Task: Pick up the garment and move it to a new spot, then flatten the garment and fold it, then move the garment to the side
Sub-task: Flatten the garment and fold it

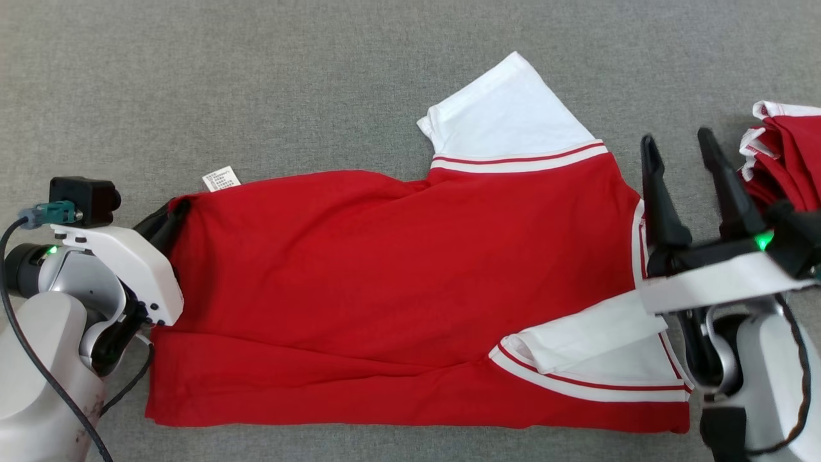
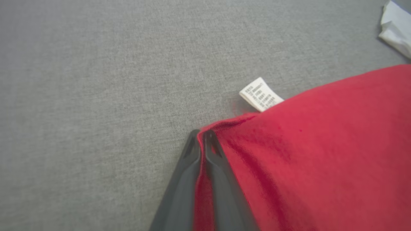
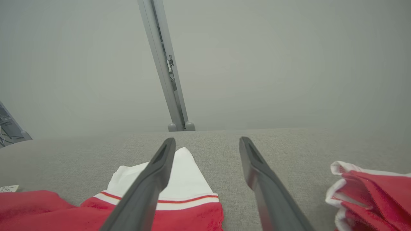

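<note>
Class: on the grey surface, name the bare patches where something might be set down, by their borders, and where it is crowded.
Widest bare stretch: the grey surface beyond the garment, left of its outspread white sleeve. Another lies past the sleeve, beyond the second red pile. Crowded: the right, where the open right gripper stands between garment and pile.

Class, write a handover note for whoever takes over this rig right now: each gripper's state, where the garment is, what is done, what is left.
Left gripper: shut on the garment, pinching its hem corner near the white tag.
Right gripper: open, holding nothing, by the garment's sleeve end.
Garment: spread mostly flat on the grey surface, far sleeve laid out, near sleeve turned over the body. A second red-and-white garment lies bunched to the right.
Done: garment laid out and largely flattened.
Left: fold it, then move it aside.
</note>
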Tool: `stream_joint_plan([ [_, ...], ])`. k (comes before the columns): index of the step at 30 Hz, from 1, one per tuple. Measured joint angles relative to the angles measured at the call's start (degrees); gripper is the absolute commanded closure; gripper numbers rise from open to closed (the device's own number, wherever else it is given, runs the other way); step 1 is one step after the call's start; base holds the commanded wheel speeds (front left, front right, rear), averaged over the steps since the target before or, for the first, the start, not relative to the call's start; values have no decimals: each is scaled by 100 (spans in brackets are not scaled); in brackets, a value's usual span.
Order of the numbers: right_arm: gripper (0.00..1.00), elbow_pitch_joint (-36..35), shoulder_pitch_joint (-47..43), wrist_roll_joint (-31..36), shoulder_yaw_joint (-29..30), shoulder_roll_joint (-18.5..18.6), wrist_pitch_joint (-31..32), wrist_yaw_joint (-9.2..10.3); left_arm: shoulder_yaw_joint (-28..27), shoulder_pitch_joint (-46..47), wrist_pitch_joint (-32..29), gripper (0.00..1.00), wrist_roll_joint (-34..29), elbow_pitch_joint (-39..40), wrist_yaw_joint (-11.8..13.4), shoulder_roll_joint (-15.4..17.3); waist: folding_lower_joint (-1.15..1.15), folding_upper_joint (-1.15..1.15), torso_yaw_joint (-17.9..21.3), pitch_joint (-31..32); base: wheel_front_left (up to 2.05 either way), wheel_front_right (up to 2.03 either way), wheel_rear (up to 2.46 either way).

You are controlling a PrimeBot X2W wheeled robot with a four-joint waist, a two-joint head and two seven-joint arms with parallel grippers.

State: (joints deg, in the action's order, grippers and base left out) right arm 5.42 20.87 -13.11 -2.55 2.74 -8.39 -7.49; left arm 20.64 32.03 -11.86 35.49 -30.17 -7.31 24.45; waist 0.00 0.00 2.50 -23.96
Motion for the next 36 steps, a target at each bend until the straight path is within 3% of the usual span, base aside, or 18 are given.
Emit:
stream_joint_plan([
  [5, 0, 189, 739, -102, 29, 134, 55, 0, 153, 98, 30, 100, 91, 55, -12, 105, 0, 0, 25, -105, 0, 0, 0],
  [11, 0, 1307, 2058, -401, -81, 628, 704, 0, 452, 386, 40, 100, 154, 175, -10, -42, 0, 0, -205, -231, 0, 0, 0],
  [19, 0, 2895, 2990, -658, -1053, 1193, 1236, 0, 883, 919, 127, 100, 343, 154, -12, -581, 0, 0, -817, -474, 0, 0, 0],
  [27, 0, 3840, 3588, -1031, -1884, 1372, 1300, 0, 1177, 1300, 372, 100, 566, -11, -21, -740, 0, 0, -1138, -775, 0, 0, 0],
  [28, 40, 3914, 3671, -1065, -1975, 1396, 1299, 0, 1200, 1327, 411, 100, 598, -31, -20, -750, 0, 0, -1158, -791, 0, 0, 0],
  [29, 58, 3986, 3739, -1117, -2058, 1407, 1299, 0, 1226, 1343, 449, 100, 622, -51, -21, -757, 0, 0, -1175, -803, 0, 0, 0],
  [30, 100, 4019, 3767, -1183, -2135, 1416, 1287, 0, 1256, 1369, 491, 100, 651, -78, -21, -762, 0, 0, -1186, -814, 0, 0, 0],
  [36, 100, 4090, 3841, -1540, -2382, 1544, 825, -1, 1213, 1400, 693, 100, 982, -175, -19, -716, 0, 0, -1158, -750, 0, 0, 0],
])
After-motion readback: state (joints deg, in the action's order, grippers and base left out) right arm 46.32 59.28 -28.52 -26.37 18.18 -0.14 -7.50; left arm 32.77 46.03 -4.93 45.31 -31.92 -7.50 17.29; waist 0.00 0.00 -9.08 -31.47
